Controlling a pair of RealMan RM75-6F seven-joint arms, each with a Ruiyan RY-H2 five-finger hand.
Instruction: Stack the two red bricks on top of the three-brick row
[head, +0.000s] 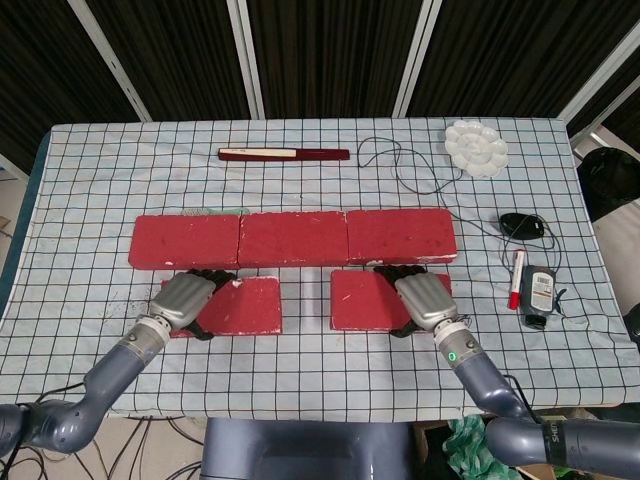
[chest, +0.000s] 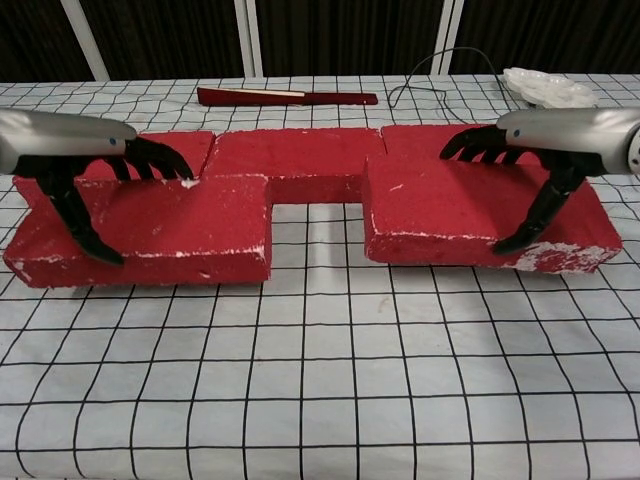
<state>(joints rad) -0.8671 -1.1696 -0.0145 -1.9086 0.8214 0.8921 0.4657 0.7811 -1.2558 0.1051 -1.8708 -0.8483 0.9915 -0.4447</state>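
Observation:
Three red bricks lie end to end as a row across the table's middle, also seen behind the hands as the row. My left hand grips the left end of one loose red brick. In the chest view this left brick hangs above the cloth in the left hand, right in front of the row. My right hand grips the right end of the other red brick. That right brick is also raised, held by the right hand.
A dark red and cream stick lies at the back. A white palette, a black cable, a mouse, a red marker and a small device sit to the right. The checked cloth covers the table.

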